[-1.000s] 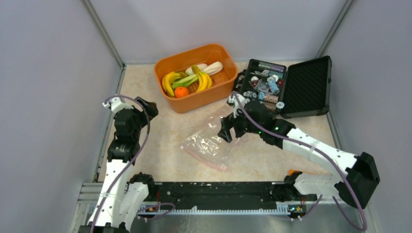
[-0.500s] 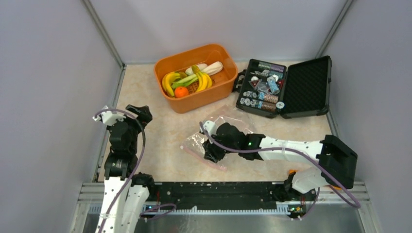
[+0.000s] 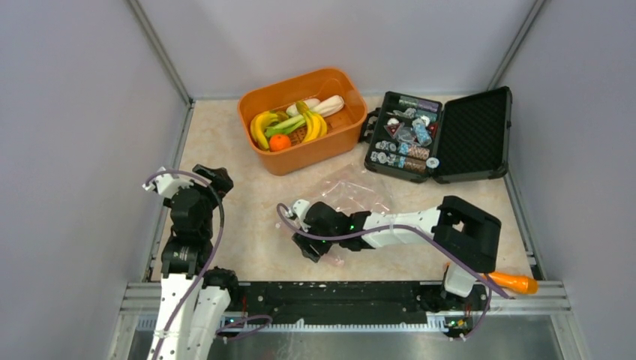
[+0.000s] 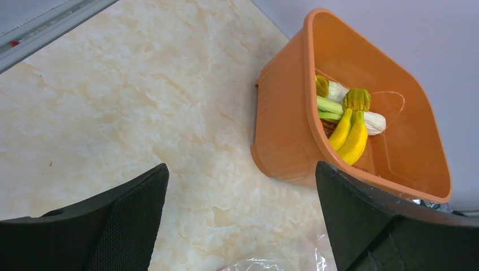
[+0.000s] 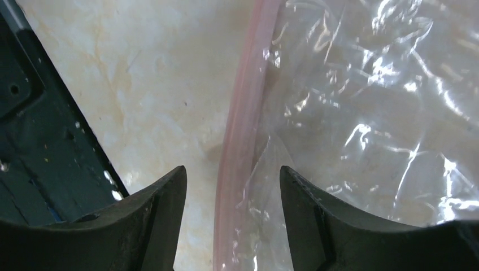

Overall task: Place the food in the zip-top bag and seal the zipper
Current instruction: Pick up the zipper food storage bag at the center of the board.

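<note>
The clear zip-top bag (image 3: 352,196) lies flat mid-table; it fills the right half of the right wrist view (image 5: 367,113). Its pinkish zipper (image 5: 240,141) runs between my right gripper's fingers. My right gripper (image 3: 310,241) is open, low over the bag's near mouth edge, jaws straddling the zipper (image 5: 233,180). The food, yellow bananas (image 3: 262,126), an orange (image 3: 280,142), green stalks and a whitish piece (image 3: 328,105), lies in the orange basket (image 3: 330,78). My left gripper (image 3: 216,178) is open and empty at the left; its wrist view shows the basket (image 4: 282,147) and bananas (image 4: 350,138).
An open black case (image 3: 442,135) with small trinkets stands at the back right, beside the basket. Grey walls close in the table on three sides. A black rail (image 3: 337,292) runs along the near edge; it shows at the left of the right wrist view (image 5: 34,152).
My right arm has swung left and toward the near edge, from the bag's far right corner down to its zipper edge. My left arm drew back slightly.
</note>
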`<move>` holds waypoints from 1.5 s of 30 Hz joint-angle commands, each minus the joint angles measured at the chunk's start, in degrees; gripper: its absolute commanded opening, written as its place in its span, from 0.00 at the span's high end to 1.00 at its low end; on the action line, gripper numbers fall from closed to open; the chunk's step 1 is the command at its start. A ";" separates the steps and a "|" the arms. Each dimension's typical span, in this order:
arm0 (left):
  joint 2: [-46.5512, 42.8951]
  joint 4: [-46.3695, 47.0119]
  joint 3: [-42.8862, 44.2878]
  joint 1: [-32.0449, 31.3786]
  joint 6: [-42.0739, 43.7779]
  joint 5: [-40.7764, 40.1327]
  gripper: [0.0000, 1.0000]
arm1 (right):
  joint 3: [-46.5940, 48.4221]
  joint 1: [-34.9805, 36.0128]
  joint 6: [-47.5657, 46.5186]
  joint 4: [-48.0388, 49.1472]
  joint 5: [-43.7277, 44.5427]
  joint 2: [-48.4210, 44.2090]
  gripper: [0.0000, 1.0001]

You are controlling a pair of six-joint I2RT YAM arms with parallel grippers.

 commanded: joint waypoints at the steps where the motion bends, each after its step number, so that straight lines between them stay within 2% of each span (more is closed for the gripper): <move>1: -0.02 -0.36 -0.23 0.28 -0.26 -1.93 0.01 | 6.10 3.09 0.03 1.86 9.89 2.72 0.38; 5: 0.04 -0.37 -0.33 0.28 -0.50 -2.07 0.01 | 7.25 4.44 -0.16 2.68 16.88 3.39 0.35; 8: 0.13 -0.47 -0.21 0.28 -0.46 -2.20 0.01 | 6.60 4.51 -1.31 6.15 16.86 3.86 0.35; 16: 0.32 -0.24 -0.48 0.26 -0.87 -2.24 0.01 | 10.71 4.48 -2.28 6.29 14.48 9.12 0.41; 22: 1.02 -0.36 -0.10 0.28 -0.83 -1.46 0.01 | 10.16 4.46 -1.72 7.18 19.51 9.02 0.52; 29: 1.05 -0.32 -0.70 0.28 -1.49 -0.67 0.01 | 8.88 4.52 -1.43 8.58 19.94 8.29 0.83; 30: 1.08 -0.29 -0.76 0.28 -1.46 -0.54 0.01 | 8.97 4.48 -1.34 8.57 19.82 8.59 0.89; 34: 1.51 -0.45 -0.73 0.28 -1.37 -0.23 0.01 | 8.90 4.50 -0.53 8.86 20.07 8.94 1.00; 45: 2.50 -0.23 -1.12 0.28 1.36 4.18 0.01 | 6.77 4.22 2.01 11.56 27.09 5.76 1.00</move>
